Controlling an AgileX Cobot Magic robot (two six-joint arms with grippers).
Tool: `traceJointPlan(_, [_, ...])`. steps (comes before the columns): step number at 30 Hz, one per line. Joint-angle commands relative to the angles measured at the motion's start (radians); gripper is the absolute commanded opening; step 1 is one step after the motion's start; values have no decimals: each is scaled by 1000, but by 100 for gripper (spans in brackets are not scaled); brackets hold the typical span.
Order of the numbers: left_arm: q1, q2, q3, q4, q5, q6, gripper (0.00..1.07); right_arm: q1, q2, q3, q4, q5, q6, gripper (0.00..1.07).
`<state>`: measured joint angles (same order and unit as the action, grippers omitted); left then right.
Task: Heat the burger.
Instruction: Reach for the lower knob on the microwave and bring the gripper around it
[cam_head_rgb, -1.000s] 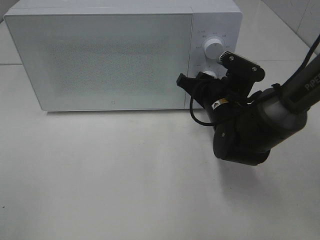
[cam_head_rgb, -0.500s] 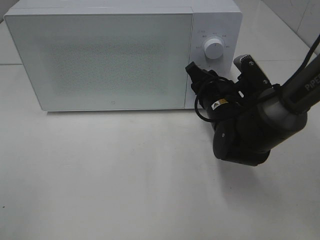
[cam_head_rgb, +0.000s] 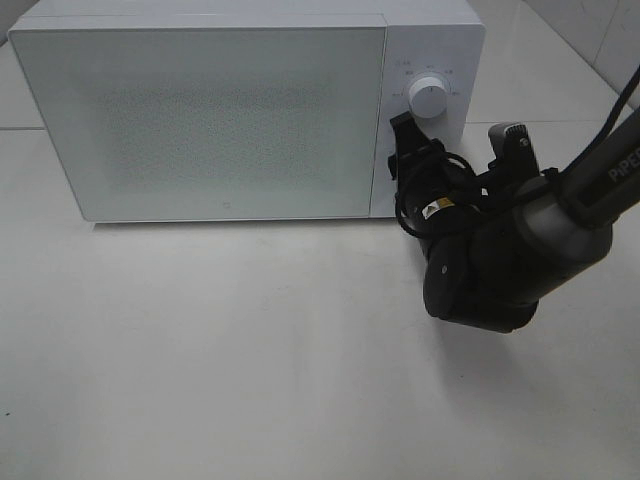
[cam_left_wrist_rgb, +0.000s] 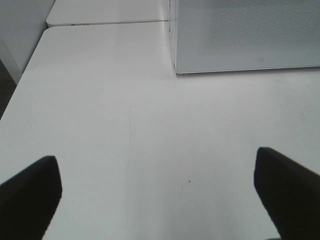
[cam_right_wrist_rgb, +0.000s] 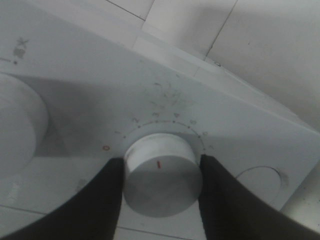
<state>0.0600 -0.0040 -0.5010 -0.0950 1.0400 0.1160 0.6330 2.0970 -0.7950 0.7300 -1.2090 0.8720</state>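
Note:
The burger is not in view. The white microwave stands at the back of the table with its door shut, and its frosted front hides the inside. My right gripper is at the control panel, shut on the lower dial, with one finger on each side of it. The dial's red mark points up, away from the gripper, in the right wrist view. The upper dial is free. My left gripper is open and empty above the bare table, in front of the microwave's left corner.
The white tabletop stretches out in front of the microwave. A seam to a second table runs behind the microwave on the left. The right arm hangs over the table's right part.
My right wrist has rolled clockwise, as the high view shows it, while staying at the lower dial. The microwave has not moved.

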Motion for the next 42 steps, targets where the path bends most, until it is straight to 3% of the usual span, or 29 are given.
traceJointPlan(1, [0, -25, 3, -3, -10, -4, 100, -12, -14, -45, 19, -161, 118, 1])
traceJointPlan(15, [0, -25, 3, -3, -10, -4, 100, -12, -14, -57, 92, -159, 374, 3])
traceJointPlan(34, [0, -25, 3, -3, -10, -4, 100, -12, -14, -57, 94, -158, 448, 7])
traceJointPlan(42, [0, -25, 3, -3, -10, -4, 100, -12, -14, -56, 92, -155, 447, 14])
